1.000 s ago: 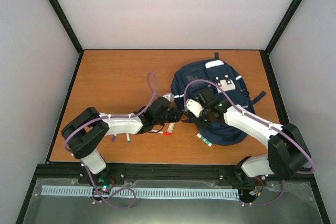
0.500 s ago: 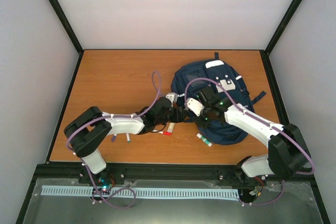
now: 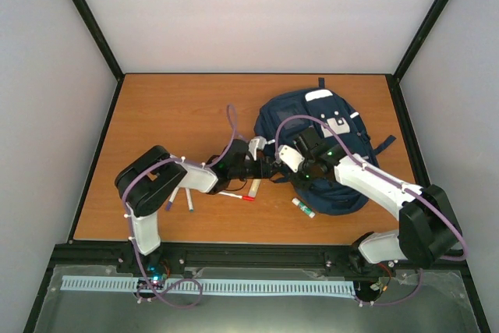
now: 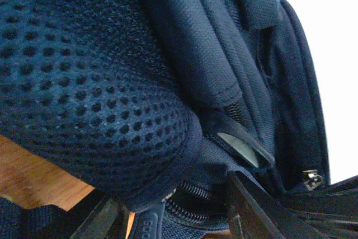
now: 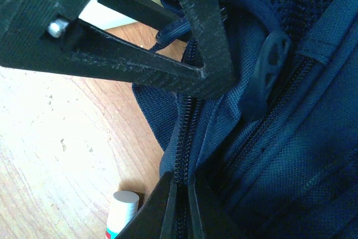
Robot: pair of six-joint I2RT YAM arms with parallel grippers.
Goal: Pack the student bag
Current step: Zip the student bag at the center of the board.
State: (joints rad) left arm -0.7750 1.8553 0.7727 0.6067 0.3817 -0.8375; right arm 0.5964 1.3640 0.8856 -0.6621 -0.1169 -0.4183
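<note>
The student bag (image 3: 323, 142) is a navy backpack lying flat at the table's right centre. My left gripper (image 3: 269, 168) is at its left edge. In the left wrist view its jaws (image 4: 173, 216) stand wide apart around the bag's zipper edge (image 4: 190, 208), under a mesh padded panel (image 4: 84, 82). My right gripper (image 3: 300, 171) rests on the bag's near-left part. In the right wrist view it (image 5: 180, 194) is pinched shut on the zipper seam (image 5: 184, 132) of the bag. The left gripper's black fingers (image 5: 140, 37) cross the top of that view.
A glue stick (image 3: 303, 207) lies by the bag's near edge, also in the right wrist view (image 5: 120, 214). A red-capped marker (image 3: 236, 195) and two pens (image 3: 189, 202) lie on the wood under the left arm. Black frame posts bound the table.
My left arm has folded up and pushed its gripper rightward, up against the bag's left edge. The right gripper has hardly moved and keeps its pinch on the bag.
</note>
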